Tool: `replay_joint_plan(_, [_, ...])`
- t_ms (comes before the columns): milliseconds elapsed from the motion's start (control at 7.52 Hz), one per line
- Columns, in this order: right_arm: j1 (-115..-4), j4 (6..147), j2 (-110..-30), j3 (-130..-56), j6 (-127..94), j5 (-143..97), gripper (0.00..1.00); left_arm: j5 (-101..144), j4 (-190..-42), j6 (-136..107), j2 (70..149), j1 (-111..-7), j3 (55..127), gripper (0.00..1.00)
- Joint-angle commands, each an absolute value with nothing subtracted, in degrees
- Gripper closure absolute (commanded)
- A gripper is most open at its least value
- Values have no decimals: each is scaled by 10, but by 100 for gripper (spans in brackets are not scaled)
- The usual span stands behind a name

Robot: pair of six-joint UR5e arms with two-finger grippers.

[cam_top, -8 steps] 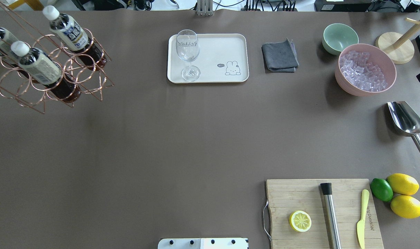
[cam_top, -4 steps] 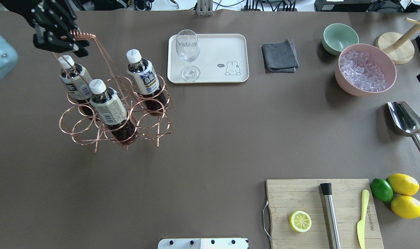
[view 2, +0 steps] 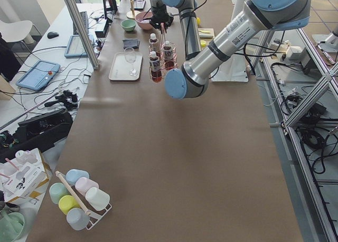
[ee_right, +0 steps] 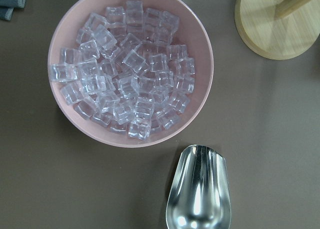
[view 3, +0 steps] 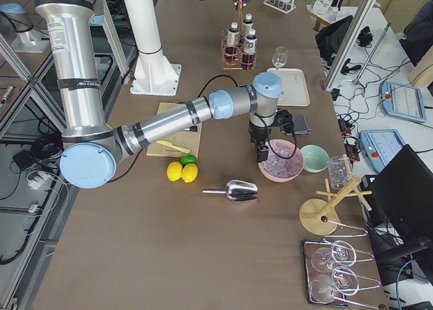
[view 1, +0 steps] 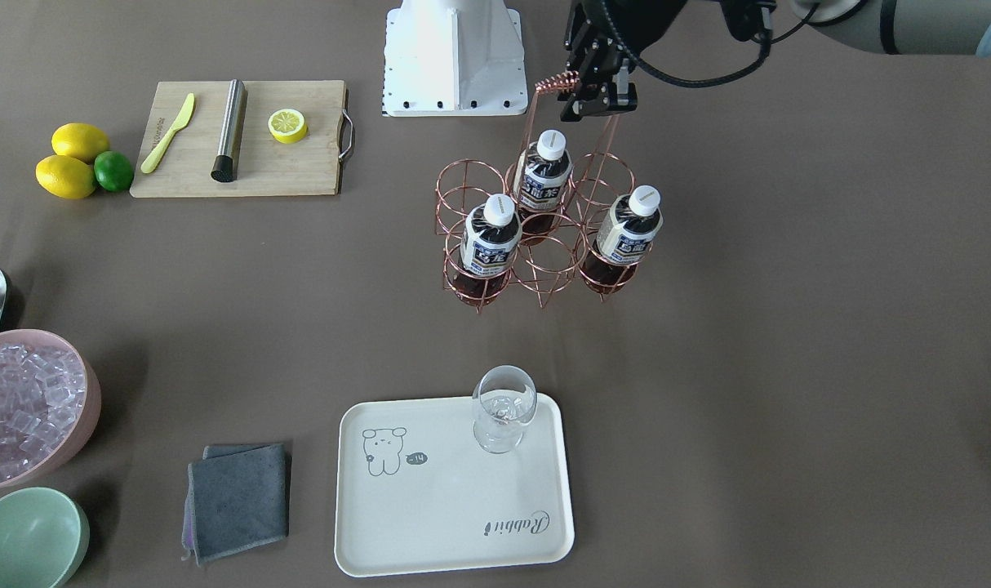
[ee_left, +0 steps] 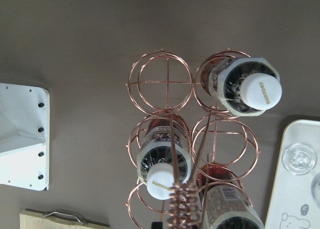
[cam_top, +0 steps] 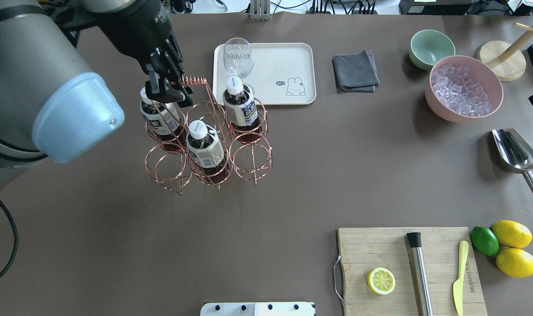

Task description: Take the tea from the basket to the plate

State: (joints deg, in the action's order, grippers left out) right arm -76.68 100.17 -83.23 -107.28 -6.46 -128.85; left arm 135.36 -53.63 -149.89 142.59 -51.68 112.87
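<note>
Clenched on its handle, the left gripper (cam_top: 169,91) has carried the basket (cam_top: 194,81) near the plate (cam_top: 288,57), with the tea (cam_top: 205,147) not yet unloaded.

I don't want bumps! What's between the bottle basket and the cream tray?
Only bare brown table lies between the basket and the tray, in the front-facing view; a wine glass stands on the tray's near edge.
</note>
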Motion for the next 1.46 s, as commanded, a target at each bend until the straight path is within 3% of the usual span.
replay_joint_plan(0, [-766, 1000, -832, -1067, -64, -1288, 0, 1334, -604, -1542, 1417, -471, 1133, 100])
replay_joint_plan(665, [-765, 999, -832, -1067, -64, -1288, 0, 1302, -630, -1571, 1420, -470, 1146, 100])
replay_joint_plan(1330, [-748, 1002, -816, -1079, -95, -1290, 0, 1269, -664, -1565, 1425, -425, 1094, 100])
